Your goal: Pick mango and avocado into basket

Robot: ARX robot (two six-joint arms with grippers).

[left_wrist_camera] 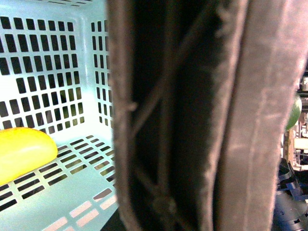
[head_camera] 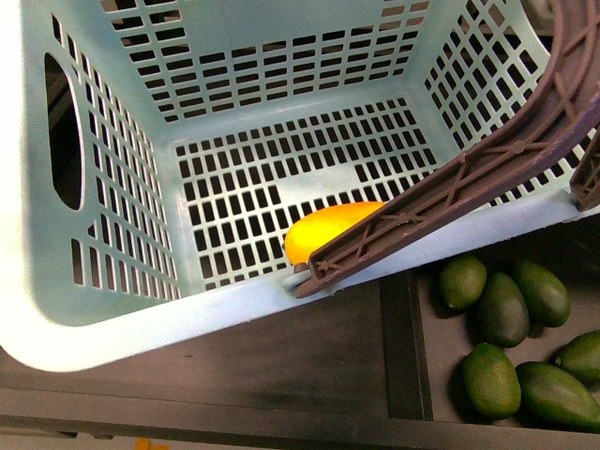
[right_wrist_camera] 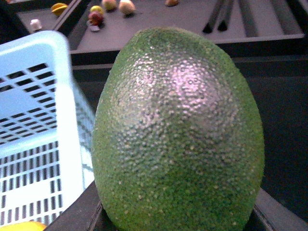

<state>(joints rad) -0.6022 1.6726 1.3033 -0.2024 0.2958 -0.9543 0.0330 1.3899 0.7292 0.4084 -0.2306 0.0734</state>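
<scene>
Basket: one (head_camera: 112, 309), light teal, with slotted walls and floor; a dark desk (head_camera: 281, 347) shows below its near rim.
Handles: two, dark brown; one (head_camera: 450, 192) crosses the near right corner of the basket; only a stub of the second (head_camera: 588, 178) shows at the right edge; a handle also fills most of the left wrist view.
Mango: one (head_camera: 328, 230), yellow-orange; it lies on the basket floor against the near wall, partly hidden by the handle.
Avocado: one (right_wrist_camera: 178, 134), upright; it fills the right wrist view, outside the basket and just beside its wall.
Right fingers: dark (right_wrist_camera: 276, 214); they sit at both lower flanks of the avocado, pinching it.
Left fingers: dark; their tips show at the bottom of the left wrist view, on either side of the handle; cannot tell their state.
Loose avocados: six (head_camera: 502, 309); they lie close together in a dark compartment to the right of the basket, some touching.
Small fruits: at least five (right_wrist_camera: 95, 17); far off on the desk in the right wrist view, too small to name.
</scene>
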